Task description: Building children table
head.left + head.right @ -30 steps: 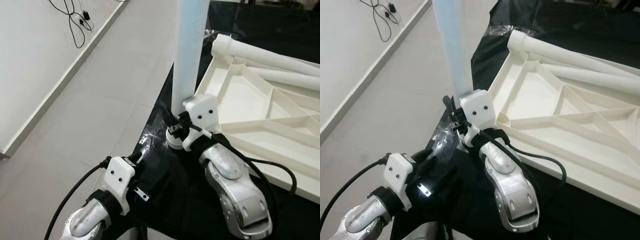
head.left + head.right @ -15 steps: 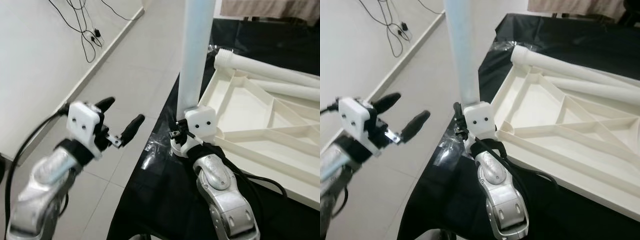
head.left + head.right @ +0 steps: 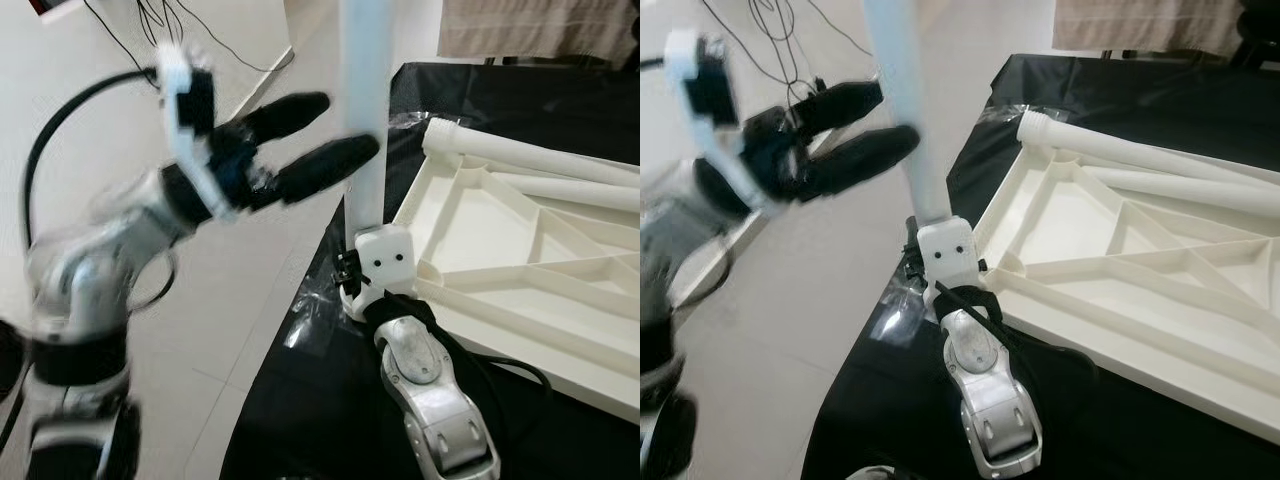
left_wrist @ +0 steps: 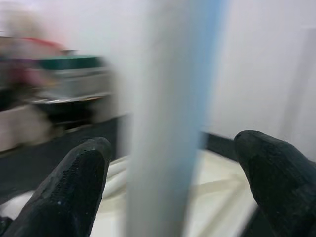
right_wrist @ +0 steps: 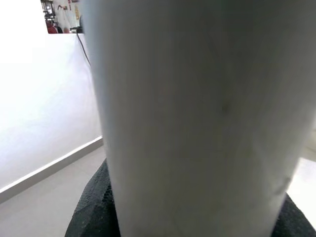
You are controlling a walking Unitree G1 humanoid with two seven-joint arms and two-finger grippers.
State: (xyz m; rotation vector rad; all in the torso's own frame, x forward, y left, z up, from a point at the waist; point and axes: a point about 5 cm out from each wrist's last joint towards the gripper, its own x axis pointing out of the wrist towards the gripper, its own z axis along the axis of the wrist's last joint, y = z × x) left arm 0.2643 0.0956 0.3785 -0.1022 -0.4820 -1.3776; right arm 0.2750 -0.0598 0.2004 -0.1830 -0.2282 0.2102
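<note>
Upright table leg (image 3: 366,120) at the corner of the upturned tabletop (image 3: 500,235)
Right gripper (image 3: 352,272) clamps the smooth white tube's base; left gripper (image 3: 305,135), fingers spread wide, flanks it. Two ribbed-end legs (image 3: 540,160) lie on the upturned tabletop.

I see a black cloth (image 3: 470,90) spread over a work table beside the floor (image 3: 250,250) — pale tiles running to a white wall (image 3: 60,130). Dark cables (image 3: 215,55) lie along the wall's foot, and a beige fabric (image 3: 540,30) hangs beyond the cloth's far edge.
</note>
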